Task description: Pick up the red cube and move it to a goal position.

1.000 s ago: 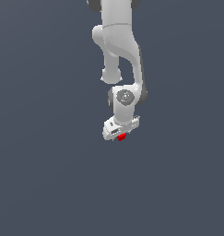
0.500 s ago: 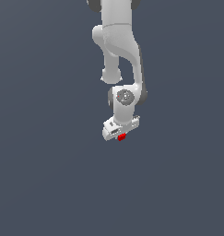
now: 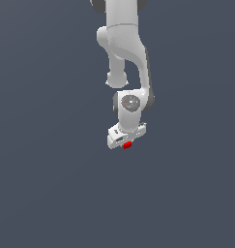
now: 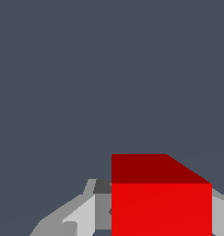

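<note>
Nothing here can be read: no lettering, label, brand, number or sign shows on the white arm (image 3: 123,43), on the gripper (image 3: 124,142), or on the plain faces of the red cube (image 4: 161,203) between its fingers.

Exterior view: camera stands well back from the arm (image 3: 124,48), facing it so that the arm descends from the frame's top edge to the gripper (image 3: 125,141) near centre, against a plain grey ground. Wrist view: camera sits on the wrist, very near the red cube (image 4: 161,203), which fills much of its frame between the fingers (image 4: 81,214). Both views share the cube (image 3: 127,145) and the gripper.
</note>
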Motion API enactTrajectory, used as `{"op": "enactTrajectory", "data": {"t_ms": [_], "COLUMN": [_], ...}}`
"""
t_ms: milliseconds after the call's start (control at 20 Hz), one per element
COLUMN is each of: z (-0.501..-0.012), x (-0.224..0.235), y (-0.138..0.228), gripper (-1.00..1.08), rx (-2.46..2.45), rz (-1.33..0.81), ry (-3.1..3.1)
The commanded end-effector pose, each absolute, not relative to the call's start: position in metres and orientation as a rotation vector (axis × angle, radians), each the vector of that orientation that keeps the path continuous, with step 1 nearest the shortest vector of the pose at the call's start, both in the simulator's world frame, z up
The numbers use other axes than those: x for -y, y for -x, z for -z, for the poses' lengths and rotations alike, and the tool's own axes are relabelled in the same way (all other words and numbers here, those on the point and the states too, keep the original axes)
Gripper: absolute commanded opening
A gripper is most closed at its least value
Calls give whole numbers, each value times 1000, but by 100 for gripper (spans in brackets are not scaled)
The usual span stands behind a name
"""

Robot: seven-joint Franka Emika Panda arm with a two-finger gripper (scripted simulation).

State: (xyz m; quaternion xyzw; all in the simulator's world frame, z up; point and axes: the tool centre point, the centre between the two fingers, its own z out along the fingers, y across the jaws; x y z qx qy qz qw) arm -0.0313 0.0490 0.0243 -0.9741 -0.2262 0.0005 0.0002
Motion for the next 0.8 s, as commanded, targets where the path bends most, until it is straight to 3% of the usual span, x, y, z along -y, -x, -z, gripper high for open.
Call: {"op": "enactTrajectory", "data": {"t_ms": [0, 750], "z": [-29, -68], "x": [-46, -21], "y": [24, -57], "gripper": [-100, -100], "rx": [710, 710], "rz": [0, 0], "ry": [3060, 3060]}}
